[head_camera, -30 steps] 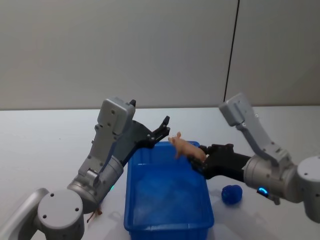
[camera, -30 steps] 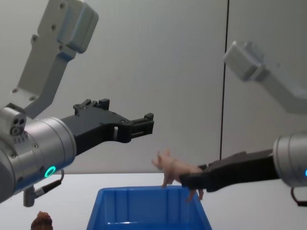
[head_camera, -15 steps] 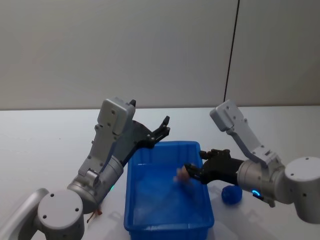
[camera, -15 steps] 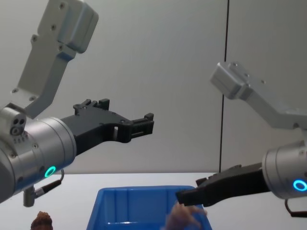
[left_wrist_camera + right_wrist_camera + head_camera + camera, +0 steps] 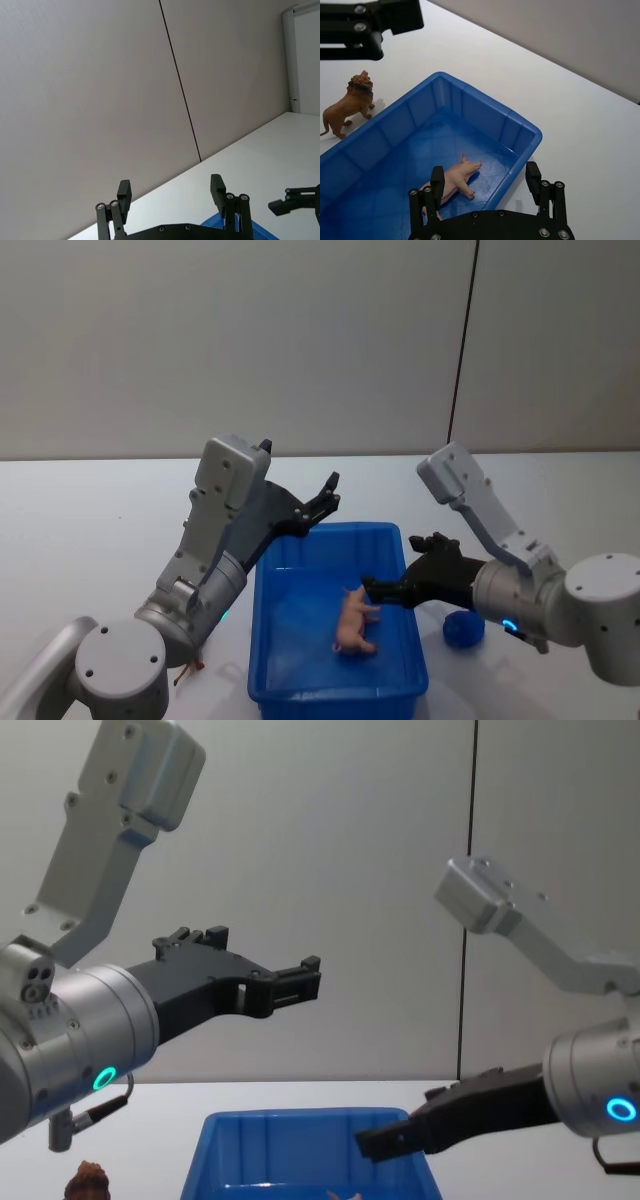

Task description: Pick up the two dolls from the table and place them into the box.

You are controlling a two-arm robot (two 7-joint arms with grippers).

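Observation:
The pale pink doll [image 5: 355,621] [image 5: 453,180] lies on its side on the floor of the blue box [image 5: 331,532] [image 5: 485,100] [image 5: 300,1122], touching no gripper. My right gripper [image 5: 390,563] [image 5: 485,172] [image 5: 400,1122] hovers open over the box's right part, just above that doll. On the white table [image 5: 80,540] outside the box's left wall stands the brown doll [image 5: 350,102] [image 5: 87,1182] [image 5: 190,668]. My left gripper [image 5: 328,495] [image 5: 170,184] [image 5: 306,980] is open and empty, held high above the box's far left corner.
A small blue rounded object [image 5: 463,628] sits on the table right of the box, under my right forearm. Bare white tabletop [image 5: 560,100] spreads beyond the box to a grey wall.
My right gripper came down over the box and opened. The pink doll dropped out of it and now lies on the box floor. The left arm has stayed still.

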